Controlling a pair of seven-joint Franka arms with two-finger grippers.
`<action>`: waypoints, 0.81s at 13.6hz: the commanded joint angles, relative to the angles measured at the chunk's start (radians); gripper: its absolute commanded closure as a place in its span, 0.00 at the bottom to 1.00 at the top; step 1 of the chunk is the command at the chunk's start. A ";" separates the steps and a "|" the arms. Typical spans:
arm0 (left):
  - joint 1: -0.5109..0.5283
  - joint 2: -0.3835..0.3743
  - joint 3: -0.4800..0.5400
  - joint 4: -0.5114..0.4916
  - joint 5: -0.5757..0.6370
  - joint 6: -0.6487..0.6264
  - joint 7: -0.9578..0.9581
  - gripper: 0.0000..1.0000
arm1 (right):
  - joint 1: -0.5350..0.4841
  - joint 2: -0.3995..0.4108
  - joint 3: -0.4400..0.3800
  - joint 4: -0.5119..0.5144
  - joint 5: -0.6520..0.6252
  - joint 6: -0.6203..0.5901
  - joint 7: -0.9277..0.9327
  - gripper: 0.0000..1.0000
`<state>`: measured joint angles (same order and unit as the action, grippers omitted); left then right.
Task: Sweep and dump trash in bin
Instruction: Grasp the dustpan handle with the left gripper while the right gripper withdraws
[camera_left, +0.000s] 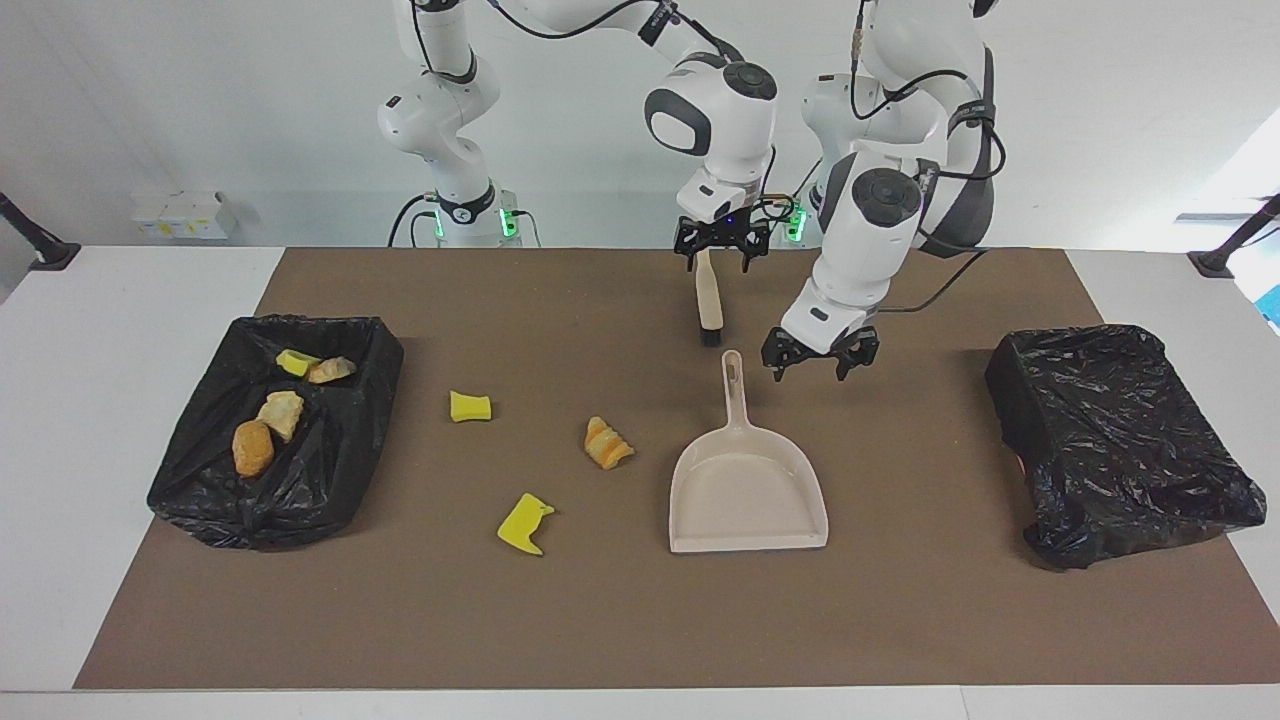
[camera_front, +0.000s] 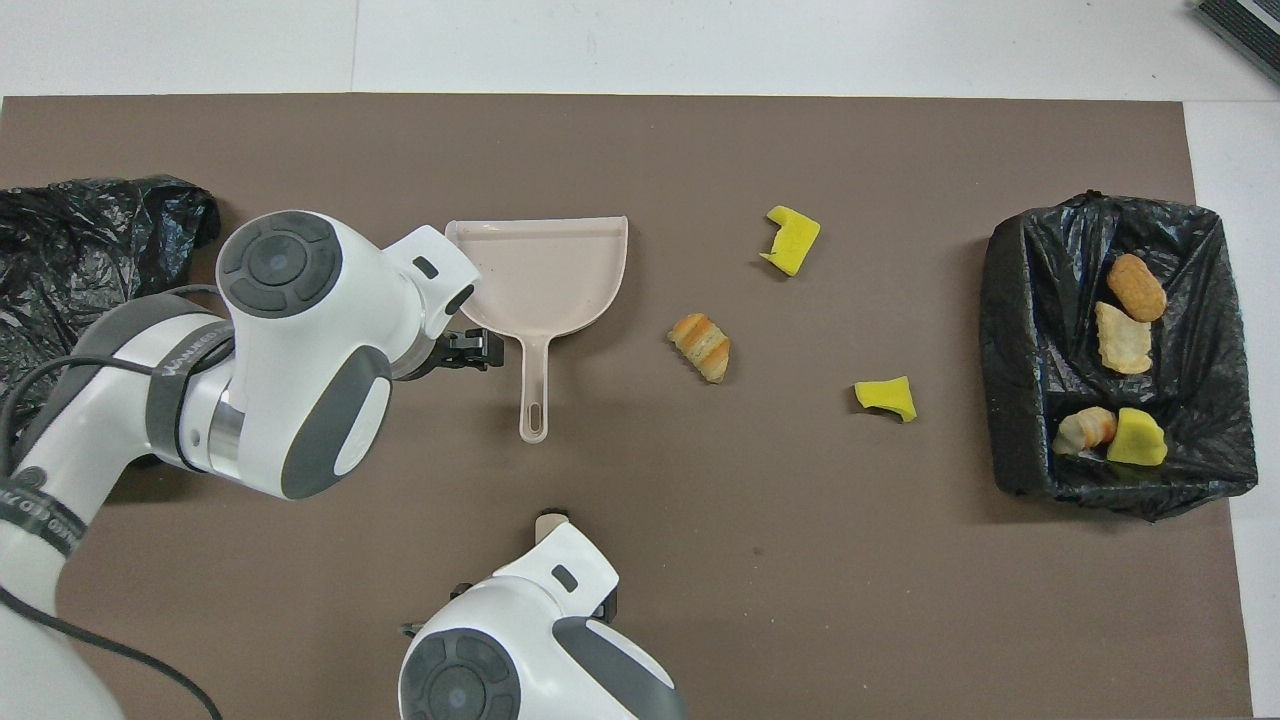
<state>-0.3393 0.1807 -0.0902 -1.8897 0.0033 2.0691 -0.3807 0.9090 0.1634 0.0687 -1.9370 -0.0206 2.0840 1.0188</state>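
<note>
Going across the facing view from the right arm's end of the table, a black-lined bin (camera_left: 275, 430) is sitting on the brown mat (camera_left: 640, 620) and holding four pieces of trash: a yellow foam chunk (camera_left: 295, 361) and a tan lump (camera_left: 332, 370) nearer the robots, then a pale bread-like lump (camera_left: 281, 413) and an orange-brown lump (camera_left: 252, 447) farther from them. Three more pieces are lying loose on the mat between this bin and the dustpan: a yellow foam block (camera_left: 470, 406), a notched yellow foam piece (camera_left: 525, 523) farther from the robots, and a striped orange croissant-like lump (camera_left: 608, 443) near the pan.

The right gripper (camera_left: 720, 262) is hanging above the mat near the robots' edge and gripping the handle of a small beige brush (camera_left: 709, 305), which is pointing down with its dark bristles just short of the dustpan's handle tip.

The beige dustpan (camera_left: 748, 480) is lying flat on the mat, handle toward the robots and open mouth away from them.

The left gripper (camera_left: 820, 362) is hovering low just beside the dustpan's handle, toward the left arm's end, with its fingers spread apart and holding nothing.

A second black-lined bin (camera_left: 1115, 440) is sitting at the left arm's end of the table; what lies inside it cannot be told.
</note>
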 joint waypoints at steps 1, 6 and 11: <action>-0.062 0.034 0.015 0.000 -0.005 0.058 -0.097 0.00 | 0.048 -0.054 -0.003 -0.098 0.011 0.044 0.069 0.00; -0.093 0.065 0.013 0.001 -0.082 0.103 -0.118 0.00 | 0.096 -0.077 0.002 -0.217 0.011 0.165 0.124 0.00; -0.118 0.083 0.012 -0.002 -0.083 0.111 -0.101 0.00 | 0.134 -0.093 0.003 -0.249 0.062 0.160 0.159 0.00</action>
<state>-0.4315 0.2585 -0.0919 -1.8893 -0.0670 2.1638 -0.4893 1.0248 0.1139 0.0704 -2.1407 -0.0008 2.2241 1.1489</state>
